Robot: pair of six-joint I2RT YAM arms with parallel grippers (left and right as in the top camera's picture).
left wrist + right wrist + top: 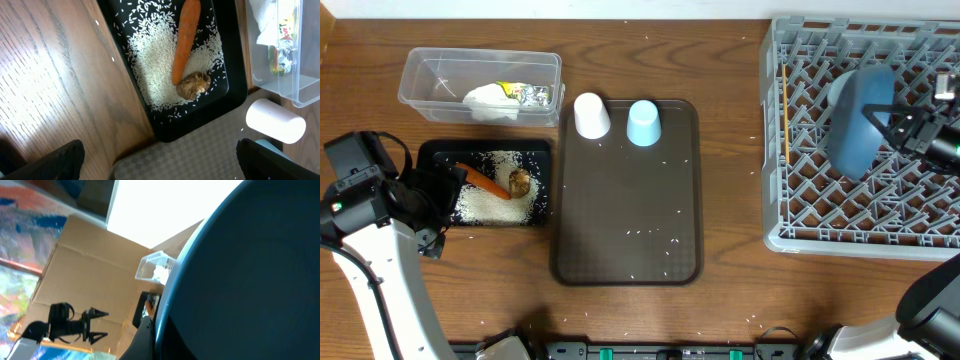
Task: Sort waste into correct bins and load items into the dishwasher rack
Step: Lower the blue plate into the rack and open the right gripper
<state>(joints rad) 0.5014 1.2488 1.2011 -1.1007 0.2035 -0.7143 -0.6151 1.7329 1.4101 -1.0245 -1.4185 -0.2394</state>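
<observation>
Though the red print on the wrapper point(283, 39) is too small to read, the left gripper point(445, 195) gapes at the black tray point(485, 150) left edge while the right gripper point(900, 128) pinches the plate point(858, 120) on edge over the rack point(800, 238).

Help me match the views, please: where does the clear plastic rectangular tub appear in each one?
Overhead: the clear plastic rectangular tub sits upper left, above the shallow black rectangular tray.
Left wrist: upper right corner, cut off by the frame.
Right wrist: small, left of centre, beside the rim of the large dark blue plate.
Shared landmark: the crumpled white tissue inside it.
</observation>
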